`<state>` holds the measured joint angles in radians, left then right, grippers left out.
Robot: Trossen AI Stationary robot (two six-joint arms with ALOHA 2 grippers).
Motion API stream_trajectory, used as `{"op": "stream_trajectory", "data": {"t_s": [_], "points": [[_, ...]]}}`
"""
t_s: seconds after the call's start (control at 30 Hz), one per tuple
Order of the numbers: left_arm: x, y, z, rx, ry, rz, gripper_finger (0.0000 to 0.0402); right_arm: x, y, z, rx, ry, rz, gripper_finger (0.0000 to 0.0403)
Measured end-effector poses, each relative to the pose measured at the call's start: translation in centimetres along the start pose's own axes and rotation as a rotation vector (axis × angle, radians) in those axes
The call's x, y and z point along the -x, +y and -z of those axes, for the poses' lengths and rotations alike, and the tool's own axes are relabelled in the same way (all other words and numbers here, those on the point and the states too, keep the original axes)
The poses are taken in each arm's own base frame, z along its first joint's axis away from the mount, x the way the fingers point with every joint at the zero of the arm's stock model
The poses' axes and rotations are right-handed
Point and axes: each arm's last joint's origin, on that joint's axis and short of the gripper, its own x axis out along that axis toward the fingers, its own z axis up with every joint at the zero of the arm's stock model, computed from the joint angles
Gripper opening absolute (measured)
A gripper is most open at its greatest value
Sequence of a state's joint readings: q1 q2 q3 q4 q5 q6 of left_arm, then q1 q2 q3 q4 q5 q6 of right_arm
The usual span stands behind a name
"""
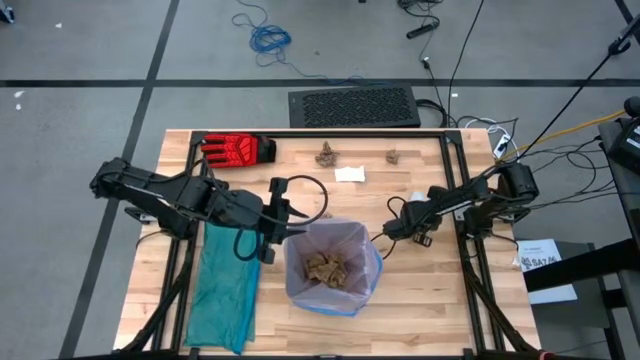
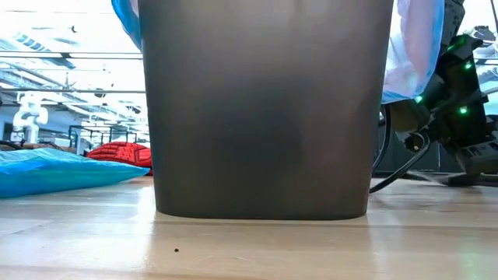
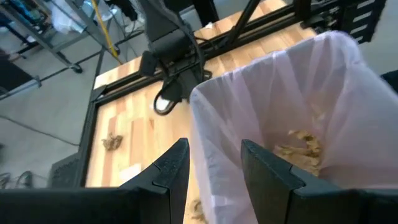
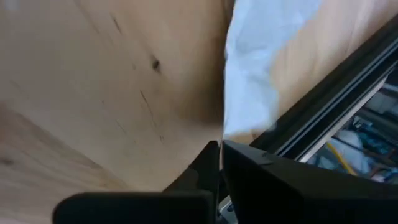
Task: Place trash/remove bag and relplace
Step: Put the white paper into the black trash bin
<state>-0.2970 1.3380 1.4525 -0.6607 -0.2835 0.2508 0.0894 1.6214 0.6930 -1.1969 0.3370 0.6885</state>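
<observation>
bag (image 1: 335, 262): thin, limp, slippery; take its rim | left hand (image 3: 214, 168) apart at bag's 9 o'clock | right hand (image 4: 221, 155) together, seemingly empty, at 3 o'clock

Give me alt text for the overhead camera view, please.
A bin lined with the bag holds brown paper trash mid-table, the left end effector at its left rim, the right end effector at its right. Two wads, a white scrap, red glove and teal bag lie around.

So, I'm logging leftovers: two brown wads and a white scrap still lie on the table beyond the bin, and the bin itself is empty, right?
Not empty: the high view shows brown wads inside the bag. Two wads and the white scrap do lie beyond the bin.
</observation>
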Motion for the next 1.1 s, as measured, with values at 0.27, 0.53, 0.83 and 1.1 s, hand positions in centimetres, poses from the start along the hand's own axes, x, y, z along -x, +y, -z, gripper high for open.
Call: {"op": "stream_trajectory", "data": {"t_s": [0.27, 0.53, 0.83, 1.1], "points": [[0.6, 0.8, -0.2, -0.002, 0.048, -0.153, 0.0141, 3.2, -1.5, -0.2, -0.199, -0.104, -0.069, 0.0], [1.9, 1.7, -0.9, 0.021, 0.024, -0.252, 0.0141, 8.9, -5.2, 0.7, -0.357, -0.321, -0.141, 0.0], [4.9, 2.8, -1.3, 0.062, -0.058, -0.284, 0.0141, 16.4, -10.6, 2.6, -0.46, -0.658, -0.263, 0.0], [5.4, 2.9, -1.2, 0.096, -0.067, -0.284, 0.0141, 20.7, -11.9, 3.1, -0.391, -0.88, -0.399, 0.0]]}}
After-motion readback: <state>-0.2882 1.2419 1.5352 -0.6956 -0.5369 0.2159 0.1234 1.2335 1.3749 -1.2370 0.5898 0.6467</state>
